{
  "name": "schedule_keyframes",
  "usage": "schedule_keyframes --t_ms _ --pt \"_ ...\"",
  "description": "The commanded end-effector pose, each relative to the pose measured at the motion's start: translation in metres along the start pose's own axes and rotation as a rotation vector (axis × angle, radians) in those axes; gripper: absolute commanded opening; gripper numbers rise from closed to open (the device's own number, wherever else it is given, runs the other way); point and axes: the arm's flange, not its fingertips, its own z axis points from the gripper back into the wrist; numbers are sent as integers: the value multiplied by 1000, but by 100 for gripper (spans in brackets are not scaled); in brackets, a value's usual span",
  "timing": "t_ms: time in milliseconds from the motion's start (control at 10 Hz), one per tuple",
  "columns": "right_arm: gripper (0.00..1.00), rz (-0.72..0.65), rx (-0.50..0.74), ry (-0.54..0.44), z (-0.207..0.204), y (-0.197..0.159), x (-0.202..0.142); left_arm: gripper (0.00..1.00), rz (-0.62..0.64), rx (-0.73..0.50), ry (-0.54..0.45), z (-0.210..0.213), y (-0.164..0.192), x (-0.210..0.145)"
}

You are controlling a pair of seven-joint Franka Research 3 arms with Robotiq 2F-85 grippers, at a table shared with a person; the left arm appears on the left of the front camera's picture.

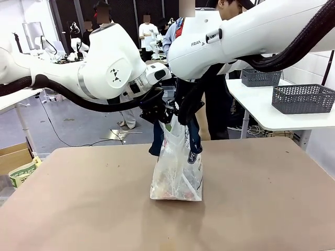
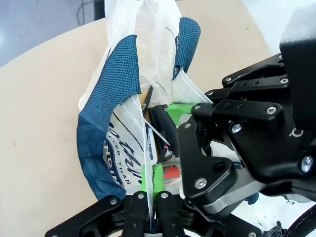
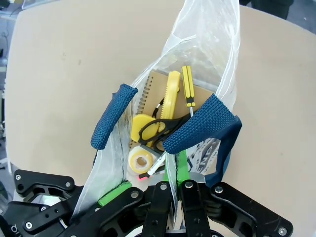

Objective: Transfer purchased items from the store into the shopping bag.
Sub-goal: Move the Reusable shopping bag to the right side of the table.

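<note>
Several purchased items (image 3: 158, 126) are seen inside the shopping bag (image 1: 177, 172), mid-frame on the counter (image 1: 78, 198); its rim is pinched tight by left fingers (image 2: 159, 180) and right fingers (image 3: 181, 165). Loading is judged nearly finished.

Colour reference: shopping bag (image 1: 177, 167) and purchased items (image 3: 170, 94)
Bag film translucent clear; handles (image 3: 200, 123) navy woven; items yellow, tan, black; table (image 1: 272, 204) plain tan.

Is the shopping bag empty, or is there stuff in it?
Not empty. The right wrist view looks down into the shopping bag and shows a notebook, a yellow screwdriver, scissors and a tape roll inside.
</note>
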Motion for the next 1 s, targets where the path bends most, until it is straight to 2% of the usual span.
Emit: schedule_keyframes --t_ms 0,100,600,900 --pt "0 17 41 -13 -3 1 3 0 -24 -40 -35 4 -2 3" --pt "0 16 41 -12 -3 2 3 0 -29 -42 -37 4 -2 3" --pt "0 6 51 -20 -1 0 4 100 -34 -91 -59 12 6 -11" --pt "0 5 69 -15 -1 0 7 100 -59 -142 -74 18 5 -13"
